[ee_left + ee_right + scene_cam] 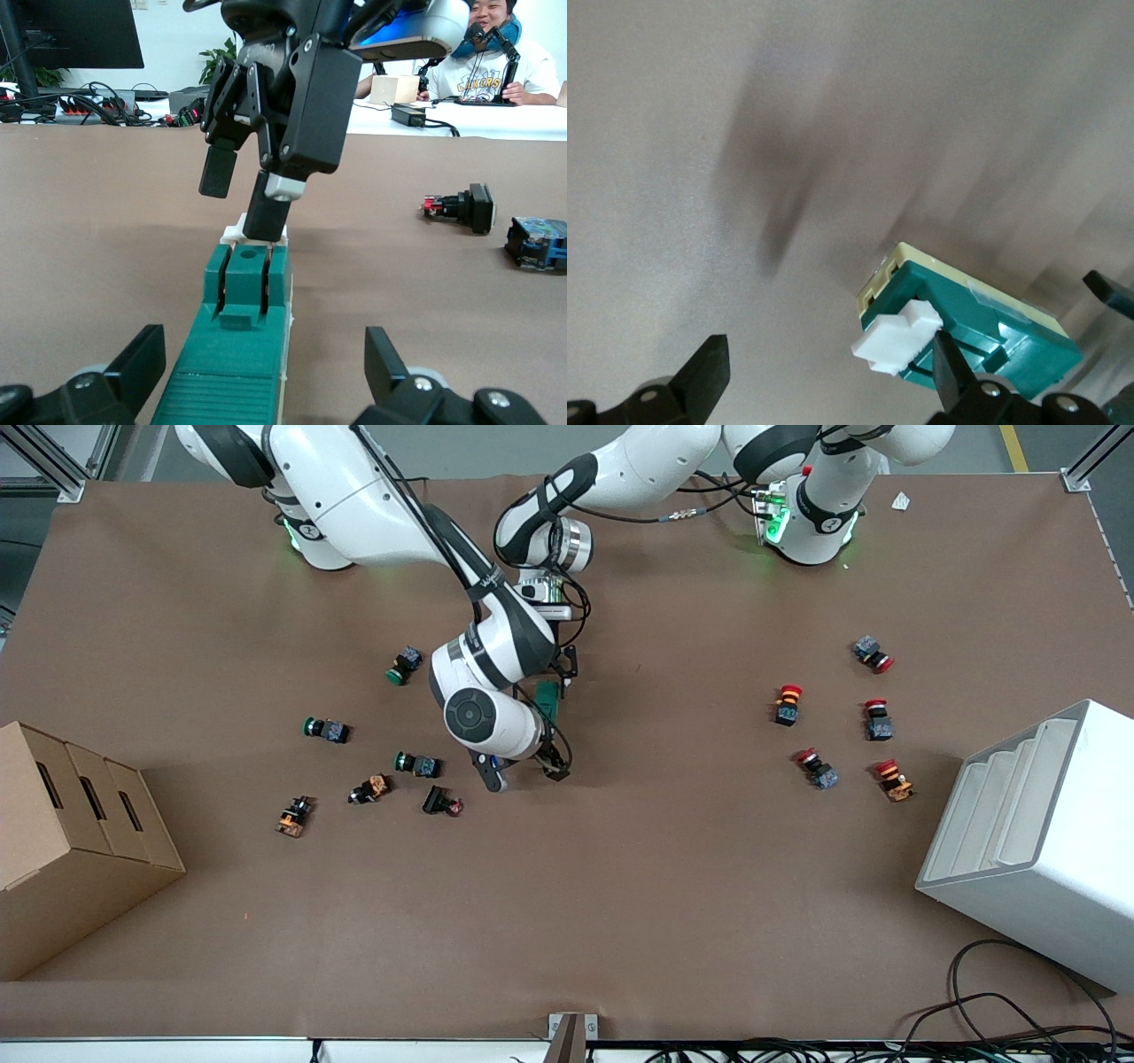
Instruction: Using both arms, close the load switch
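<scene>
The load switch (549,701), a dark green block with a white lever at one end, lies on the brown table near its middle. My left gripper (561,676) is open around the end away from the lever; in the left wrist view the load switch (232,367) lies between the left gripper's (264,365) spread fingers (140,361). My right gripper (550,755) is open over the lever end. In the right wrist view one fingertip (946,367) of my right gripper (828,372) touches the white lever (897,341). The left wrist view shows the right gripper (241,205) with one finger standing on the lever (237,234).
Several green-capped push buttons (405,664) and others (441,802) lie toward the right arm's end. Several red-capped push buttons (788,704) lie toward the left arm's end. A cardboard box (71,841) and a white rack (1036,841) stand at the table's two ends.
</scene>
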Controlling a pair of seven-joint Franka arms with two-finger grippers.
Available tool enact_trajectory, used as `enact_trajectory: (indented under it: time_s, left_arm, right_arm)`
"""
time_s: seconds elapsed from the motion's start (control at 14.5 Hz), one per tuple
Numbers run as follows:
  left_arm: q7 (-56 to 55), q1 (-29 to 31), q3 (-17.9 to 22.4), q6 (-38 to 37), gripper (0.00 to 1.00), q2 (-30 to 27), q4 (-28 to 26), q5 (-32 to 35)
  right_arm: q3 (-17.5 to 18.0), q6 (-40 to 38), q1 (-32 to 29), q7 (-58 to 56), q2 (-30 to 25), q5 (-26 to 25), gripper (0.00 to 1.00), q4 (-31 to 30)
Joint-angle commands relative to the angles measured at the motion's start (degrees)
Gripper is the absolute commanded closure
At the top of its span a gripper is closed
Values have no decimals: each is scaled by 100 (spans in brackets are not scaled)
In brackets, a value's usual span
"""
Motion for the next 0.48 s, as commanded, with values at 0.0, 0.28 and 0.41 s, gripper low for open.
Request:
enact_trajectory:
  time_s: [0.0,0.28,0.41]
  left_arm:
    - [-88,17,-35,7,1,-63,-22,30]
    - [-123,-27,-44,-2,1,-63,-31,-102]
    - [-132,-54,-44,-11,1,-54,-31,-137]
  right_arm:
    - [32,7,-173,-42,114,396,1,390]
    - [23,-116,-252,-77,123,538,0,460]
    - [14,-116,-191,-121,132,485,0,478]
